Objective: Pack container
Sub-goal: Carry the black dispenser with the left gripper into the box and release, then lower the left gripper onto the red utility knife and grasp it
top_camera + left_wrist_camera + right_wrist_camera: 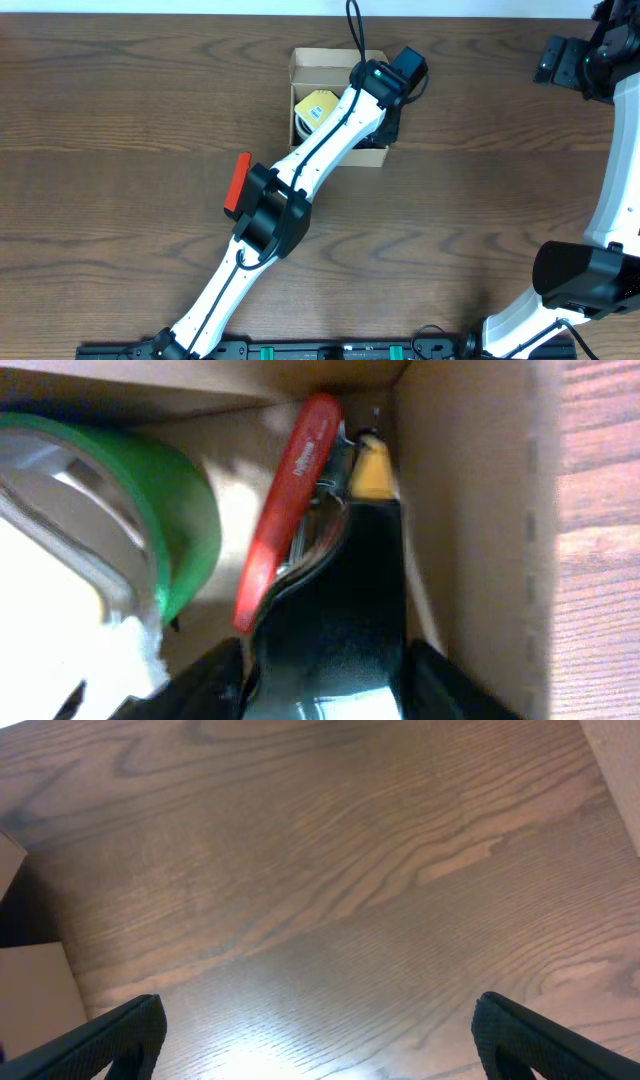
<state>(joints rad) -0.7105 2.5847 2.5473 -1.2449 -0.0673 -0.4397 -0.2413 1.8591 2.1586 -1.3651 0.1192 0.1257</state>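
The box (318, 60) sits open at 12 o'clock on the bench (120, 120), with the left hand (328, 660) down inside its 3 o'clock side, beside a green tape roll (185, 510). Its fingers (440, 675) flank a black, red-handled tool (285, 510), but I cannot tell whether they grip it. The right hand (318, 1015) is spread wide above the bench at 2 o'clock.

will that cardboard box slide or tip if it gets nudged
Probably slides easily: the box is thin cardboard on a smooth table. Tipping seems unlikely: wide footprint, with a tape roll and red-handled tool inside.
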